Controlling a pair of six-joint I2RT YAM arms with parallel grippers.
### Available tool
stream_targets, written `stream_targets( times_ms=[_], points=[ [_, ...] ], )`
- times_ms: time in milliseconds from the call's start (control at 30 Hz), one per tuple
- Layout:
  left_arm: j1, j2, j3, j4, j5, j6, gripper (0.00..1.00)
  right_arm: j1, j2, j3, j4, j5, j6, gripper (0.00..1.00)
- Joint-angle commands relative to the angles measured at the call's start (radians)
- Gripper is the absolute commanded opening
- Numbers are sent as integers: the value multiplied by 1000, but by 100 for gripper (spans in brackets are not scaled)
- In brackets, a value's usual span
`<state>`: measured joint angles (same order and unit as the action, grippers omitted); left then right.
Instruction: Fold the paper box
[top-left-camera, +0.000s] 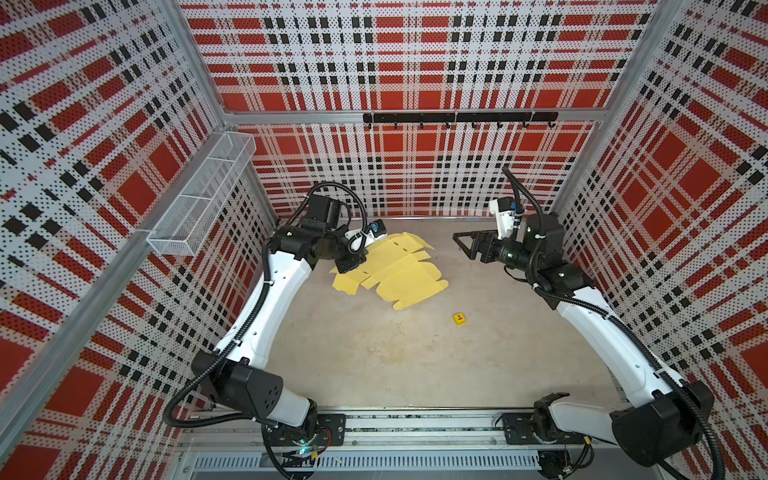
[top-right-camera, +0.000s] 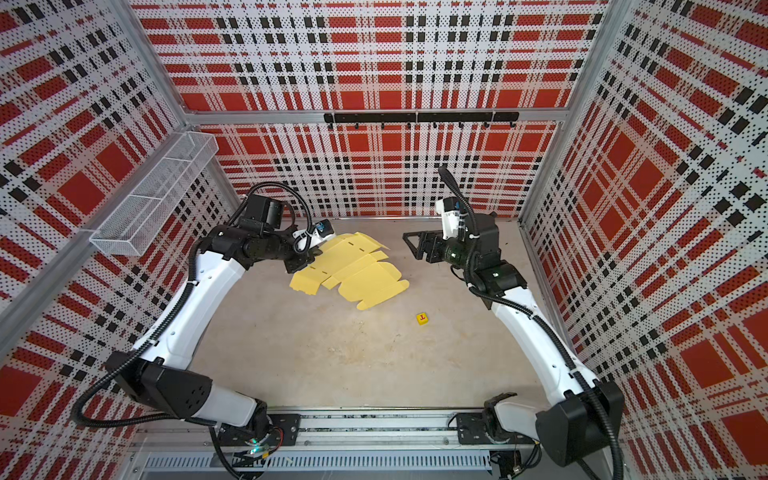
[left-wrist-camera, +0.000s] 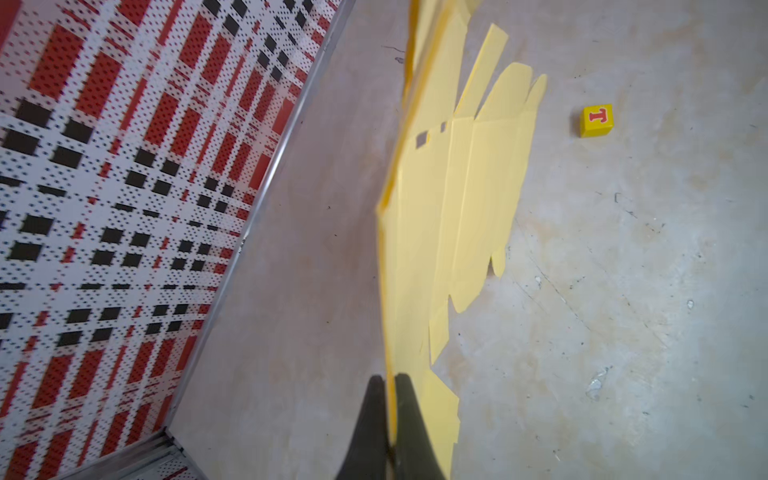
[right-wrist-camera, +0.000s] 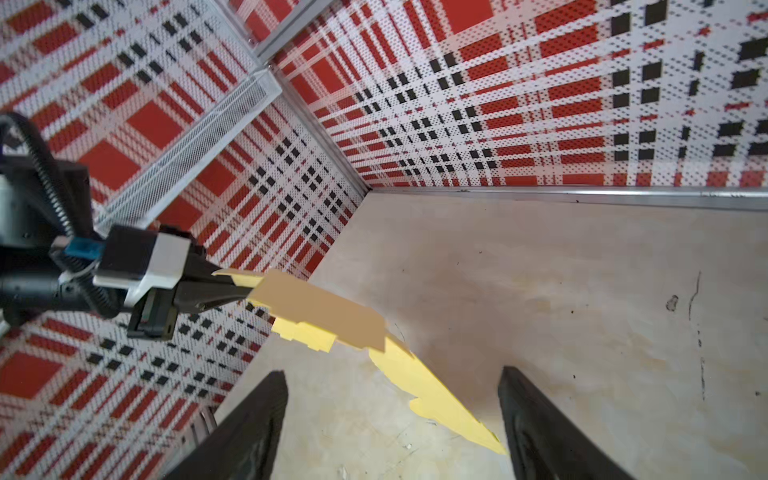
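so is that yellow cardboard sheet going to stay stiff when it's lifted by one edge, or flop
Probably floppy: the paper box slopes from the left gripper, shut on one edge, down in the air above the table. It will likely bend along its creases rather than lift flat. It looks thin and light, so a push could move it.

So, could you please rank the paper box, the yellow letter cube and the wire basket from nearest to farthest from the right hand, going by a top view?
1. paper box: just to the left of the right hand, toward the back.
2. yellow letter cube: farther forward than the hand, toward the front.
3. wire basket: up on the left wall, beyond the box.
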<state>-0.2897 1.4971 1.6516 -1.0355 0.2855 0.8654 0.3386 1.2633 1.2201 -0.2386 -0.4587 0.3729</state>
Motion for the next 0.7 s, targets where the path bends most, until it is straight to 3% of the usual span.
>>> stream_targets(
  times_ms=[0, 133, 367, 533, 667],
  points=[
    [-7, -2, -41, 70, 8, -71, 0, 8, 34, 16, 28, -1, -123, 82],
    [-5, 43, -79, 135, -31, -163, 0, 16, 70, -39, 119, -39, -151, 81],
    [13, 109, -78, 213, -97, -270, 0, 98, 114, -148, 227, 19, -253, 81],
    [3, 155, -70, 210, -82, -239, 0, 115, 204, -168, 347, 26, -179, 79],
    [8, 207, -38, 238, -121, -301, 0, 133, 293, -109, 363, 7, -169, 78]
  ],
)
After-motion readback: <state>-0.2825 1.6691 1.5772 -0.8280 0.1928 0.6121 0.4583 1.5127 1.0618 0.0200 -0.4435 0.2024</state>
